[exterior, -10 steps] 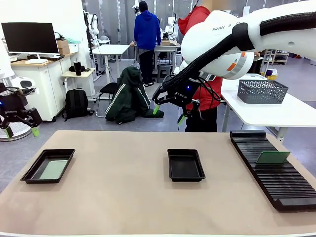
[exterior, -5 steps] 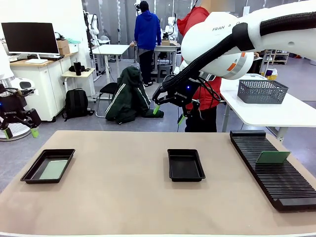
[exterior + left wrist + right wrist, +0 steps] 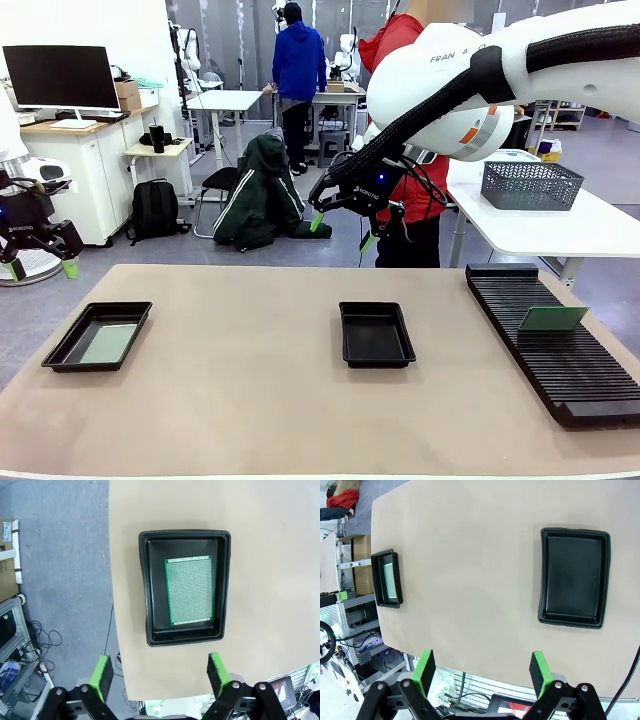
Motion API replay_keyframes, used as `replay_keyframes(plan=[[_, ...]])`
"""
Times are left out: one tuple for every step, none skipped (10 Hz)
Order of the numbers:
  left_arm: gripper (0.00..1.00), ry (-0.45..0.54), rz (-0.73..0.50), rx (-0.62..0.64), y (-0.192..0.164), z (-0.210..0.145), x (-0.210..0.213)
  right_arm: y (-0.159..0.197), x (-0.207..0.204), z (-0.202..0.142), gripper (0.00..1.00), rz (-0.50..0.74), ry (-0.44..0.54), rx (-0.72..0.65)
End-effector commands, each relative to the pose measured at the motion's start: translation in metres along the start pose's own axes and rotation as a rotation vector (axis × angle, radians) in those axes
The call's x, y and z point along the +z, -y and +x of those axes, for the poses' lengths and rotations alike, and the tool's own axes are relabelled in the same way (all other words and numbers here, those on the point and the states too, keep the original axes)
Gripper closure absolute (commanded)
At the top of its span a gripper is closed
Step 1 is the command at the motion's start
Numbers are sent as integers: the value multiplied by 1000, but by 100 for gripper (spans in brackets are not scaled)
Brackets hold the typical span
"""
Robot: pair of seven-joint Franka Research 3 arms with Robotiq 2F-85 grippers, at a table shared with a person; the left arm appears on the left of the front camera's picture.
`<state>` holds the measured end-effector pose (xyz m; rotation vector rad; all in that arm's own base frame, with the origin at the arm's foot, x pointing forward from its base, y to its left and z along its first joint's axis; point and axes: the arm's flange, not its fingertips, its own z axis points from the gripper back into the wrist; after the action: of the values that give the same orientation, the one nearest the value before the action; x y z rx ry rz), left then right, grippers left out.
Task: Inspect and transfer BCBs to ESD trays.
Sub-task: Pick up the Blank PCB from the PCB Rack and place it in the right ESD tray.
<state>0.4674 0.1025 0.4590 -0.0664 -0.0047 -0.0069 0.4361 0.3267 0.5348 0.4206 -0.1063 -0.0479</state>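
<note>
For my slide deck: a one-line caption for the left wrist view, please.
Open left tool hovers over an ESD tray holding one green BCB on the tan table.

Pretty bright, even overhead room light all round. Shadows on the table (image 3: 250, 400) are soft, barely there. Slight sheen on the rim of the tray (image 3: 226, 580), no real glare. Front view's sharp up close, and the wrist views bow the table edge a bit toward the corners.

Ahead of the parted fingers of the left gripper (image 3: 160, 672), a tray (image 3: 145, 595) with a raised rim walls in 1 board (image 3: 189, 590). Ahead of the parted fingers of the right gripper (image 3: 483, 672) lies bare tabletop (image 3: 470, 580); another tray (image 3: 543, 580) sits beyond 1 finger.
</note>
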Motion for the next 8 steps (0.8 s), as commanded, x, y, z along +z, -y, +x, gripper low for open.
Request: replay_keyframes(plan=[[0, 14, -1, -6, -1, -1, -4, -2, -1, 0, 0, -14, 6, -15], [0, 14, -1, -6, -1, -1, -4, -2, -1, 0, 0, -14, 6, -15], [0, 14, -1, -6, -1, -1, -4, 0, 0, 0, 0, 0, 0, 0], [0, 14, -1, -6, -1, -1, -4, 20, 14, -7, 0, -27, 7, 17], [0, 14, -1, -6, -1, -1, -4, 42, 35, -14, 0, -43, 13, 54], [0, 14, -1, -6, -1, -1, -4, 68, 64, -20, 0, -65, 19, 109], [0, 14, -1, -6, -1, -1, -4, 90, 93, -25, 0, -120, 28, 158], [0, 14, -1, -6, -1, -1, -4, 110, 127, -31, 0, -172, 31, 212]])
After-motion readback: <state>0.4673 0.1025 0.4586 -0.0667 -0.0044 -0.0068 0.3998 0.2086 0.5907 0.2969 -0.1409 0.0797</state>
